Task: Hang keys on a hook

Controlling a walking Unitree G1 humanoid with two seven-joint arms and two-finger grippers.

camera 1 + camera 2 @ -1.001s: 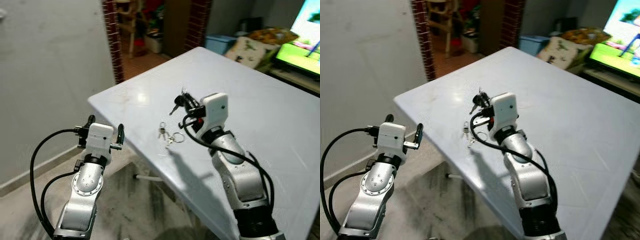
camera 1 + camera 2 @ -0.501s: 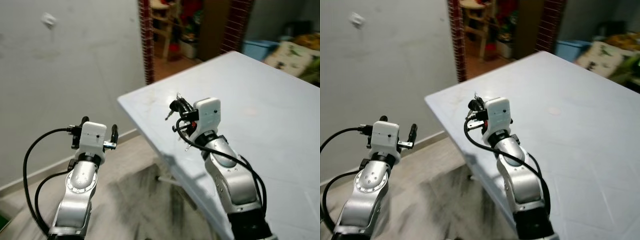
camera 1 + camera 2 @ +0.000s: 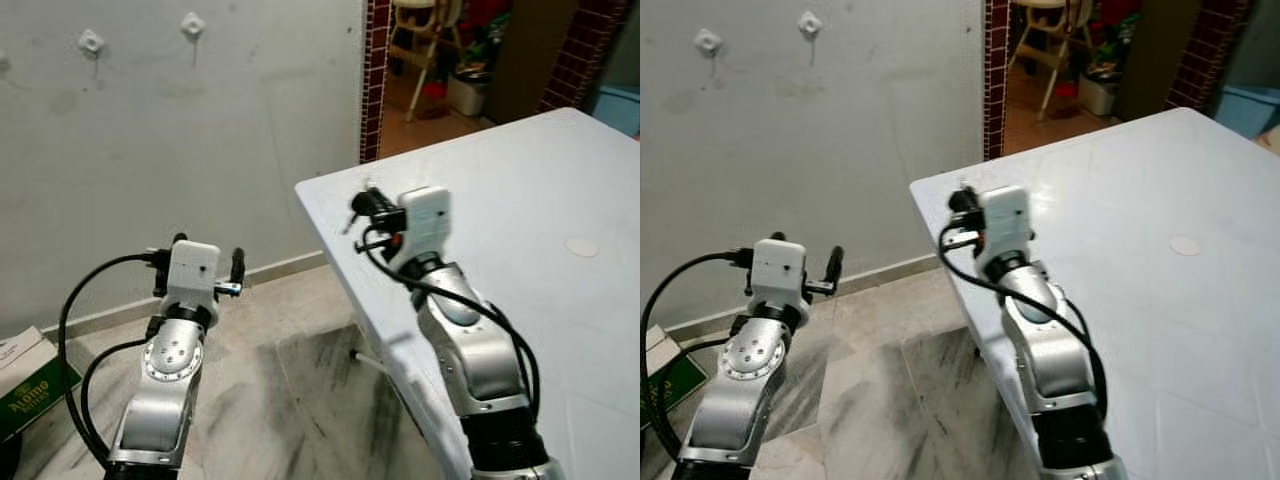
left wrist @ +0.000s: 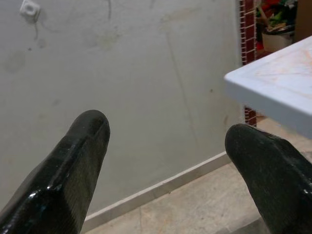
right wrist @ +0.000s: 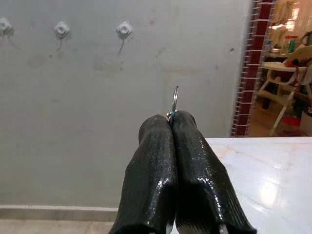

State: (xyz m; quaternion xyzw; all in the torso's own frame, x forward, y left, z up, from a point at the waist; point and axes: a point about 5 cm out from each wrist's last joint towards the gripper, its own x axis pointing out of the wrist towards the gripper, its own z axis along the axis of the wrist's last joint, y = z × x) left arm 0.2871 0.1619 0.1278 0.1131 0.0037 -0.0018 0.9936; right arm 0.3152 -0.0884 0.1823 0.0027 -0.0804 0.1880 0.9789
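The keys are pinched tight in the right gripper, jaws pressed together on the ring, held up over the desk right at its far-left corner. The left gripper is held out over the floor with jaws spread, nothing in them. Hooks are seen on the grey wall.

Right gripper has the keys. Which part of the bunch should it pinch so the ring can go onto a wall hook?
Pinch the key ring low on its rim, from below, leaving the upper arc free. That is how the right gripper has it: jaws shut on the rim, the ring standing edge-on above the tips, toward the wall hook. Probably no regrasp is needed.
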